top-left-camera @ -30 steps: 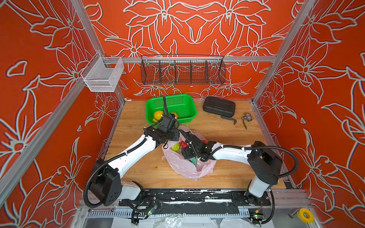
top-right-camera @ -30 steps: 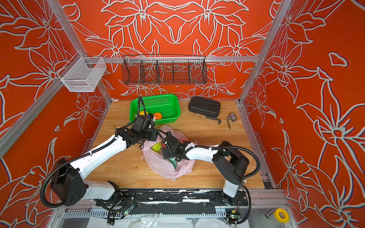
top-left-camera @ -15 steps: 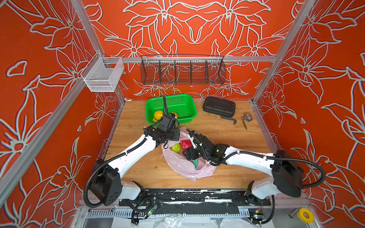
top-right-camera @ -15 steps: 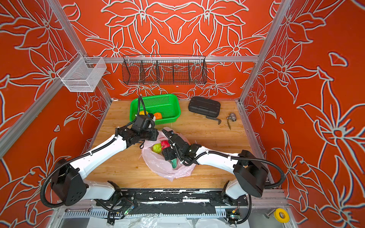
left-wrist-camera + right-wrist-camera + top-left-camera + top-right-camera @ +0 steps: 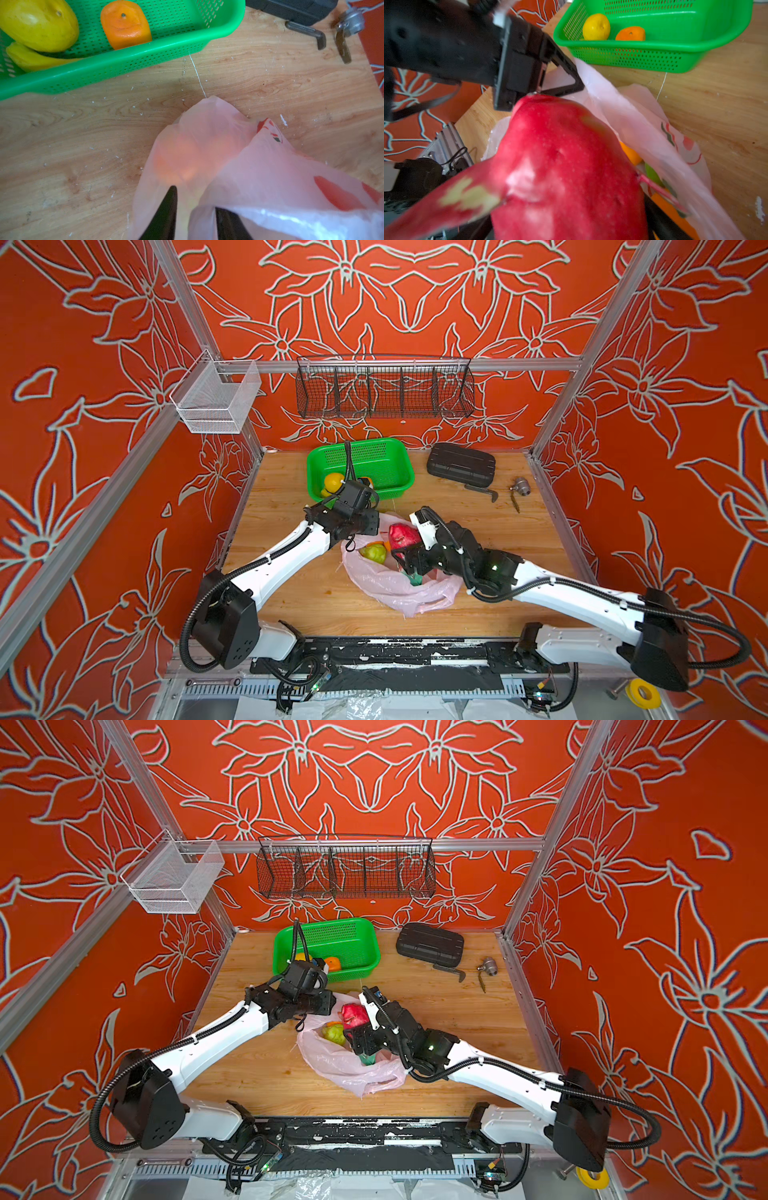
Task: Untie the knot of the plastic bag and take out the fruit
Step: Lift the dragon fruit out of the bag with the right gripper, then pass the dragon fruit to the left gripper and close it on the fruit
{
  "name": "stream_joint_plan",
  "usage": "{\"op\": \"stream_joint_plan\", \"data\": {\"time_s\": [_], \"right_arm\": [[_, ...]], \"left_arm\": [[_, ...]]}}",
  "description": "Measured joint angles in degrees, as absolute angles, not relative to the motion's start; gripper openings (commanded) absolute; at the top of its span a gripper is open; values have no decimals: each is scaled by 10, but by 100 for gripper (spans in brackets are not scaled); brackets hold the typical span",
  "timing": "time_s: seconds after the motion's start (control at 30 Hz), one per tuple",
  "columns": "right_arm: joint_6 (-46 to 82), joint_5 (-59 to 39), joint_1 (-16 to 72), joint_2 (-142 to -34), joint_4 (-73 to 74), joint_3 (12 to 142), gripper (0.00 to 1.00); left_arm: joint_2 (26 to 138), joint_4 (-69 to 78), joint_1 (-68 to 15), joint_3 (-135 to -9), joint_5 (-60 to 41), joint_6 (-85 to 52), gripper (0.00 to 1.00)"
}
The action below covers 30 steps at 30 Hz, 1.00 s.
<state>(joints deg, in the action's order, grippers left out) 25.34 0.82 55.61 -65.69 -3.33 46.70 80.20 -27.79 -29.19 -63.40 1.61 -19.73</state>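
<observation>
Your right pincer (image 5: 404,548) clamps the dragon fruit (image 5: 402,534) at the mouth of the plastic bag (image 5: 390,585). Your left pincer (image 5: 195,197), at the bag's rim, stands parted, film draped over one finger (image 5: 227,225)

a wooden tabletop (image 5: 282,497) sits inside orange-red walls (image 5: 415,302) covered with pale flower outlines. at the back of the tabletop stands a green perforated basket (image 5: 374,460) with a yellow banana (image 5: 31,60) lying in it. to the right of the basket lies a closed black case (image 5: 461,464), and just in front of that a dark l-shaped key (image 5: 482,490). a small metal fitting (image 5: 520,487) rests near the right edge. a thin white thread (image 5: 197,72) runs across the wood from the basket's front wall. a black wire rack (image 5: 384,391) hangs on the back rail and a white mesh bin (image 5: 216,400) at the left corner. clear plastic sheets (image 5: 357,711) and a yellow roll (image 5: 643,694) lie below the front edge.
</observation>
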Motion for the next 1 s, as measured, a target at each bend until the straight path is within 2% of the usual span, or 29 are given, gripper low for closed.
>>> {"op": "stream_joint_plan", "data": {"time_s": [0.13, 0.57, 0.7, 1.0], "right_arm": [[227, 37, 554, -623, -16, 465, 61], [82, 34, 471, -618, 37, 465, 60], [25, 11, 453, -618, 47, 465, 59], [-37, -29, 443, -618, 58, 465, 59]], "left_arm": [[791, -281, -292, -634, 11, -200, 61], [651, -281, -292, -682, -76, -279, 84], [646, -274, -293, -704, -135, -330, 100], [687, -247, -342, -710, -195, -357, 98]]}}
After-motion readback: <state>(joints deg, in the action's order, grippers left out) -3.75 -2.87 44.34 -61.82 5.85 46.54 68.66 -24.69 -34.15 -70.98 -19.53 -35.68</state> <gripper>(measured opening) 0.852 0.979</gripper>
